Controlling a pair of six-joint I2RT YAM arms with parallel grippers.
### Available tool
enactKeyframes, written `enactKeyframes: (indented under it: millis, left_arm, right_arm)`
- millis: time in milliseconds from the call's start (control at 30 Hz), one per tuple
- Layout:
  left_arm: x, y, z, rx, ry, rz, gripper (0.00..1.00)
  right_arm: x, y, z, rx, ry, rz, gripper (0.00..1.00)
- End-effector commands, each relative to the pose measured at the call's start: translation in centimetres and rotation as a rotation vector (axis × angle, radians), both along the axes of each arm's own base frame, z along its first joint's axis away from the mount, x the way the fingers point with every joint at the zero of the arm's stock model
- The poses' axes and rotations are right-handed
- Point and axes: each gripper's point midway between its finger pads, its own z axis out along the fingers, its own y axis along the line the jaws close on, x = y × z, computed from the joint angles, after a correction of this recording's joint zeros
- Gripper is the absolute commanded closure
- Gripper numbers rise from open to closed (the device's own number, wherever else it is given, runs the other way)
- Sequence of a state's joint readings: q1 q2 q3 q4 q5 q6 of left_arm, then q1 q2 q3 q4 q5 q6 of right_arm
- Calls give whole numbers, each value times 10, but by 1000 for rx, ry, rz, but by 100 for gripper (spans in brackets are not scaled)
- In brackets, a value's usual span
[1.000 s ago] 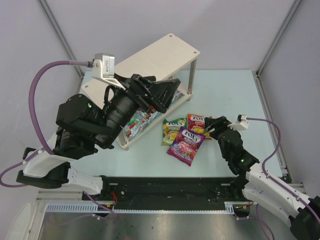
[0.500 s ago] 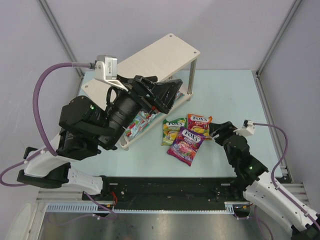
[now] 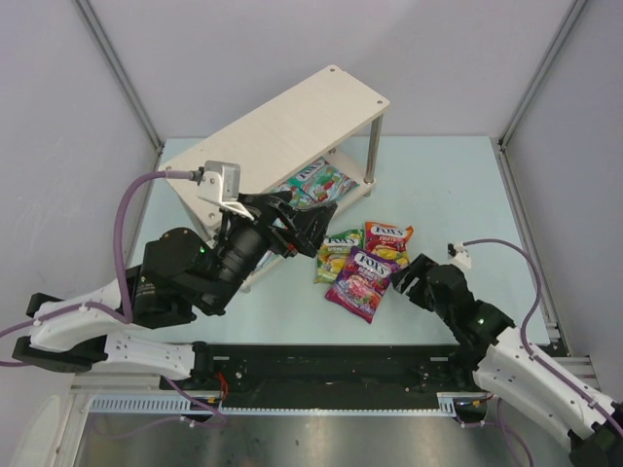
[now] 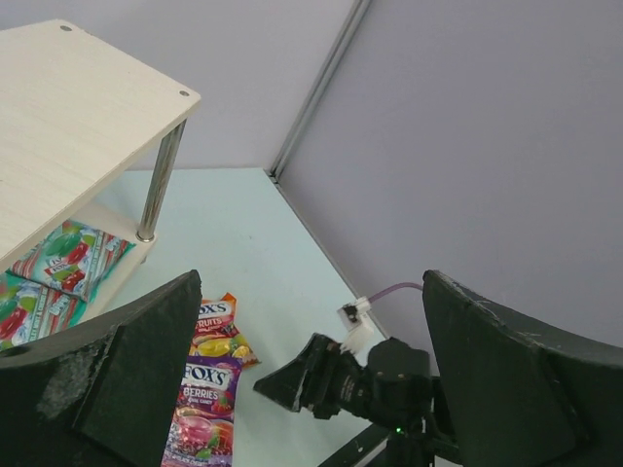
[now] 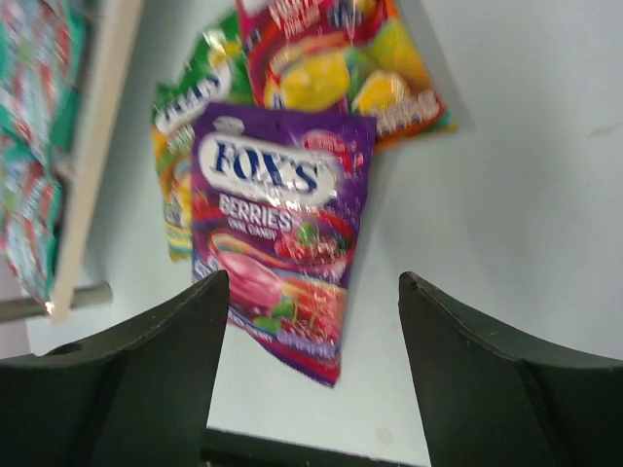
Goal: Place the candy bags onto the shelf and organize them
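Now you seem at pickup: right jaws open, empty, facing the purple bag (image 5: 275, 219); lower, then close. Left jaws open, empty.

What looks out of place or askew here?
The purple bag lies askew atop the green-yellow bag and red-orange bag, heaped on the table beside the shelf, not on it. Nothing looks damaged.

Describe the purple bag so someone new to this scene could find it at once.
Find the wooden shelf at the far left of the table. Just in front of its right end, three bags lie overlapping on the table. The purple bag is nearest the front edge, on top of the green-yellow bag and red-orange bag, and alone reads "Berries".
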State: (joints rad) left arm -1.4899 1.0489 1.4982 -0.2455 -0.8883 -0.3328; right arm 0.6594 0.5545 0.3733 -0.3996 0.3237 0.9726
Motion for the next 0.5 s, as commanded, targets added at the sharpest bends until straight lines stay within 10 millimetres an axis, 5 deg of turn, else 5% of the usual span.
enactKeyframes:
  millis: [0,300,467]
  left_arm:
    - [0,6,10,-71,26,1,0]
    - [-3,13,1,-82,34,-10,0]
    - [-3,19,1,-91,29,-6,0]
  right_arm:
    - [-16,26,-24,51,111,117,25]
    - [-4,37,-70,79,142,113,24]
    - [12,51,-72,143,112,139,24]
